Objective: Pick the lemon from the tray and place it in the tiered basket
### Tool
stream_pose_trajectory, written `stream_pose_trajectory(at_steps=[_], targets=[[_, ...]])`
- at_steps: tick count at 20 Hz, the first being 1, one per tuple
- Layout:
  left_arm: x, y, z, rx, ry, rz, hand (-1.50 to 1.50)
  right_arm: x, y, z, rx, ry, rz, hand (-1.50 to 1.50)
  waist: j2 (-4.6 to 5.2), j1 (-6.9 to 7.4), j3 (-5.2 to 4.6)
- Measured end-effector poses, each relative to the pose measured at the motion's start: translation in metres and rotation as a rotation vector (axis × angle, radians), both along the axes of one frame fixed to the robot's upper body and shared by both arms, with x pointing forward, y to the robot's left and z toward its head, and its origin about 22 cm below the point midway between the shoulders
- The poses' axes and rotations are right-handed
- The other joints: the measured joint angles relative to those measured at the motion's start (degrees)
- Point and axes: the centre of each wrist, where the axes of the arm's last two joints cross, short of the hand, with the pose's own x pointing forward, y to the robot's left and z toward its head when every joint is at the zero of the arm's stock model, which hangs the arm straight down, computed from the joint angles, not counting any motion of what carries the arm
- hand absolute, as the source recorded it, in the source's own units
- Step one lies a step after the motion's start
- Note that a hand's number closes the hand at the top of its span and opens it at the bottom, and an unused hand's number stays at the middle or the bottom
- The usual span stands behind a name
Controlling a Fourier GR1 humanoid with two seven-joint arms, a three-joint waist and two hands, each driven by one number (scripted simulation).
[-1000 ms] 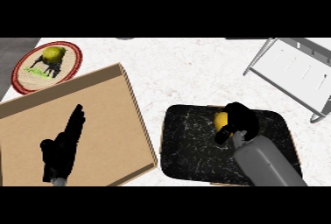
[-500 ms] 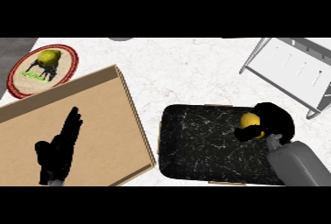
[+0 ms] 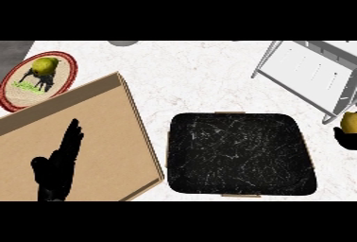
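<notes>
The lemon [image 3: 349, 122] sits gripped in the right hand [image 3: 344, 138] off the tray [image 3: 241, 155], just below the tiered basket [image 3: 307, 71], not yet placed; the left hand [image 3: 57, 163] rests open.

Our right hand [image 3: 346, 138] curls under the lemon [image 3: 349, 122] just below the tiered basket [image 3: 310, 71], right of the tray [image 3: 241, 156].

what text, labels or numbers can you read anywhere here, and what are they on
None: no words, numbers or brand marks show.
Plate: a picture with green and dark shapes, no lettering.
Black tray: only pale marbling.
Tiered basket: plain white.
Wooden board: plain.
</notes>
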Motion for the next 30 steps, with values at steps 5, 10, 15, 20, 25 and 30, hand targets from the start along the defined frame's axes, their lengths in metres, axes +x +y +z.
stream_pose_trajectory(at_steps=[5, 10, 15, 20, 25, 30], targets=[[-0.002, 0.001, 0.001, 0.0, 0.009, 0.003, 0.0, -0.019, -0.02, 0.066, 0.03, -0.249, -0.034, 1.5, -0.16, -0.4, -0.23], [-0.001, -0.003, 0.003, 0.006, -0.016, -0.009, 0.0, -0.047, -0.029, 0.128, -0.065, -0.377, -0.021, 1.5, -0.04, 0.21, -0.34], [0.005, -0.007, 0.001, 0.011, -0.03, -0.031, 0.0, -0.063, -0.027, 0.172, -0.107, -0.432, -0.033, 1.5, 0.17, 1.57, -0.13], [0.012, -0.011, 0.003, -0.016, -0.038, -0.066, 0.0, -0.058, -0.034, 0.198, -0.112, -0.444, -0.08, 1.5, 0.58, 3.32, -0.14], [0.018, -0.016, 0.005, -0.007, -0.033, -0.086, 0.0, -0.042, -0.043, 0.218, -0.094, -0.447, -0.124, 1.5, 0.83, 4.54, -0.17], [0.02, -0.022, 0.007, 0.006, -0.054, -0.103, 0.0, -0.014, -0.051, 0.214, -0.08, -0.443, -0.142, 1.5, 1.09, 5.63, -0.24]])
